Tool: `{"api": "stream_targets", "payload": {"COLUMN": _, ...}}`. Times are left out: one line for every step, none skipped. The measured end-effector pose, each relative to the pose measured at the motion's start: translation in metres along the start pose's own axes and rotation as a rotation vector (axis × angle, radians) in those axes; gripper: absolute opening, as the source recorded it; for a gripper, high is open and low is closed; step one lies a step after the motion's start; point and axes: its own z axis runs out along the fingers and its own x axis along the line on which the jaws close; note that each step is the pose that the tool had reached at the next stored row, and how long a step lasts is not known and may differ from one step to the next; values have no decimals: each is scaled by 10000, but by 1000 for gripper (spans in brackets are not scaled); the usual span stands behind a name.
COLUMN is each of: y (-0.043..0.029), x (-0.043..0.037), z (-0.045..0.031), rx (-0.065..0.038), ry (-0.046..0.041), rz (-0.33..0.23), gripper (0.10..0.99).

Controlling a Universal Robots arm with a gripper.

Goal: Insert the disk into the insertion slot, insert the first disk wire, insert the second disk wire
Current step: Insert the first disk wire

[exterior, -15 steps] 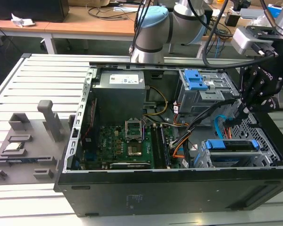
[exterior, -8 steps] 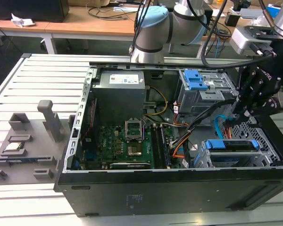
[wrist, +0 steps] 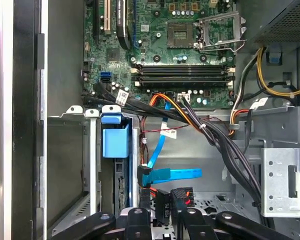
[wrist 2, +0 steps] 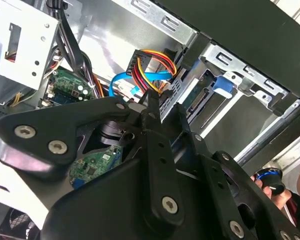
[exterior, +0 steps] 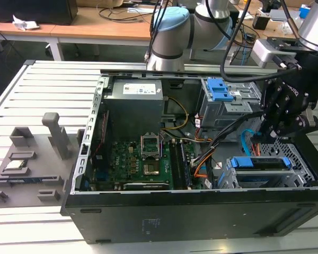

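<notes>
Two black fingers [wrist: 138,219] of the gripper [wrist: 165,211] stand close together, clamped on the dark plug of the first wire [wrist: 182,196], whose red strands show just past the tips. In the second wrist view that bundle arcs orange, red and black away from the fingertips. Just beyond the plug lies the second wire [wrist: 179,174], a flat light-blue band. Its own plug end sits against the rear edge of the disk [wrist: 121,186], though I cannot tell whether it is seated. The disk lies just beside the gripper, inside the slot [exterior: 302,161], with its blue carrier [wrist: 115,142] showing along it. In the exterior view the gripper hangs fingers-down over the end of the slot where the wires gather. A thick run of black cables [wrist: 225,150] passes near the fingers. Farther out lie the motherboard [wrist: 180,55], the taller bay [exterior: 222,103] and the power supply [exterior: 133,103]. All of these sit inside the open case [exterior: 175,211], which rests on a slatted table [exterior: 42,84].
</notes>
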Motion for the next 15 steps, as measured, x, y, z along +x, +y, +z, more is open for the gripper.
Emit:
{"api": "stream_targets", "payload": {"y": 0, "x": 0, "z": 0, "rx": 0, "ry": 1, "rz": 0, "gripper": 302}}
{"api": "stream_targets", "payload": {"y": 0, "x": 0, "z": 1, "rx": -1, "ry": 1, "rz": 0, "gripper": 302}}
{"api": "stream_targets", "payload": {"y": 0, "x": 0, "z": 2, "rx": -1, "ry": 1, "rz": 0, "gripper": 302}}
{"api": "stream_targets", "payload": {"y": 0, "x": 0, "z": 2, "rx": -1, "ry": 1, "rz": 0, "gripper": 302}}
{"api": "stream_targets", "payload": {"y": 0, "x": 0, "z": 3, "rx": -1, "ry": 1, "rz": 0, "gripper": 286}}
{"api": "stream_targets", "payload": {"y": 0, "x": 0, "z": 3, "rx": -1, "ry": 2, "rz": 0, "gripper": 220}}
{"api": "stream_targets", "payload": {"y": 0, "x": 0, "z": 4, "rx": -1, "ry": 2, "rz": -1, "gripper": 169}}
{"api": "stream_targets", "payload": {"y": 0, "x": 0, "z": 4, "rx": -1, "ry": 2, "rz": -1, "gripper": 169}}
{"api": "stream_targets", "payload": {"y": 0, "x": 0, "z": 4, "rx": -1, "ry": 2, "rz": 0, "gripper": 169}}
{"api": "stream_targets", "payload": {"y": 0, "x": 0, "z": 4, "rx": 0, "ry": 3, "rz": 0, "gripper": 169}}
{"api": "stream_targets", "payload": {"y": 0, "x": 0, "z": 5, "rx": -1, "ry": 3, "rz": 0, "gripper": 169}}
{"api": "stream_targets", "payload": {"y": 0, "x": 0, "z": 5, "rx": -1, "ry": 4, "rz": 0, "gripper": 169}}
{"api": "stream_targets", "payload": {"y": 0, "x": 0, "z": 6, "rx": -1, "ry": 4, "rz": 0, "gripper": 169}}
{"api": "stream_targets", "payload": {"y": 0, "x": 0, "z": 6, "rx": -1, "ry": 5, "rz": 0, "gripper": 169}}
{"api": "stream_targets", "payload": {"y": 0, "x": 0, "z": 7, "rx": -1, "ry": 3, "rz": 0, "gripper": 169}}
